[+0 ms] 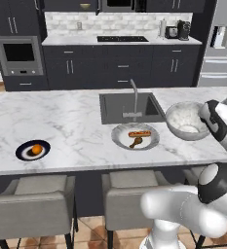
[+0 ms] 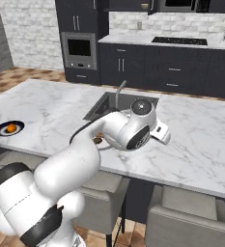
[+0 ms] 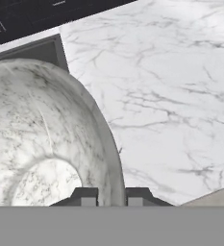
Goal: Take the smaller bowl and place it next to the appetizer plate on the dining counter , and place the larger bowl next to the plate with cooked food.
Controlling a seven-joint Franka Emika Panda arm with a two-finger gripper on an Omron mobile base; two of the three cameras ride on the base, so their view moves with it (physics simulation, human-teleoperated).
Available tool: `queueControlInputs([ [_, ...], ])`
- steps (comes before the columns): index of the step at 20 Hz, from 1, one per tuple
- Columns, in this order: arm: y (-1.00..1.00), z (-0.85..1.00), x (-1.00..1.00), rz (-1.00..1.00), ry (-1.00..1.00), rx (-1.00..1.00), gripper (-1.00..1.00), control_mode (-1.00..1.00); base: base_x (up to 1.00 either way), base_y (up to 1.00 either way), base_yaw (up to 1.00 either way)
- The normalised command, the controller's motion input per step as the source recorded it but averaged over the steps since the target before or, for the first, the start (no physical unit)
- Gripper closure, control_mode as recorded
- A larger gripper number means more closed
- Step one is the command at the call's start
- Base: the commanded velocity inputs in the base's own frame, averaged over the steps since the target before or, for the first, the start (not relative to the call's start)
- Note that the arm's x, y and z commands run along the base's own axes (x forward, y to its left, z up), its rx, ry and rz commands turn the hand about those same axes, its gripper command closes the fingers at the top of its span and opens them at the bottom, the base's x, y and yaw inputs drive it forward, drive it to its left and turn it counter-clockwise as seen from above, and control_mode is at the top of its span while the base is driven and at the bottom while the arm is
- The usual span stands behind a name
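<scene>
The claw (image 3: pixel 112 196) is clenched on the rim of the larger bowl (image 1: pixel 186 120): in the hand view one fingertip (image 3: pixel 86 197) sits inside the wall and the other outside it, so the thin marbled wall is pinched between them. A rim grip suits this bowl, which is judged too wide to span from side to side.

In the left base view the larger bowl appears at centre right, just to the right of the plate with cooked food (image 1: pixel 135 136) and near the sink (image 1: pixel 130 107). Whether its base rests on the table (image 1: pixel 76 126) or hangs slightly above it cannot be told. This position matches the required spot beside the sausage plate, so the step in hand is judged to be placement of this bowl.

The appetizer plate (image 1: pixel 32 150) lies at lower left of the same view, well apart, with bare table beside it.
</scene>
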Motion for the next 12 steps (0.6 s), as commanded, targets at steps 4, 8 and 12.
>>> queueControlInputs([
  [4, -0.12, -0.29, 0.51, 0.0, 0.0, 0.0, 1.0, -1.0, 0.0, 0.0, 0.0],
  [8, -0.18, -0.24, 0.5, 0.0, 0.0, 0.0, 1.0, -1.0, 0.0, 0.0, 0.0],
  [12, -0.23, -0.21, 0.45, 0.0, 0.0, 0.0, 1.0, -1.0, 0.0, 0.0, 0.0],
])
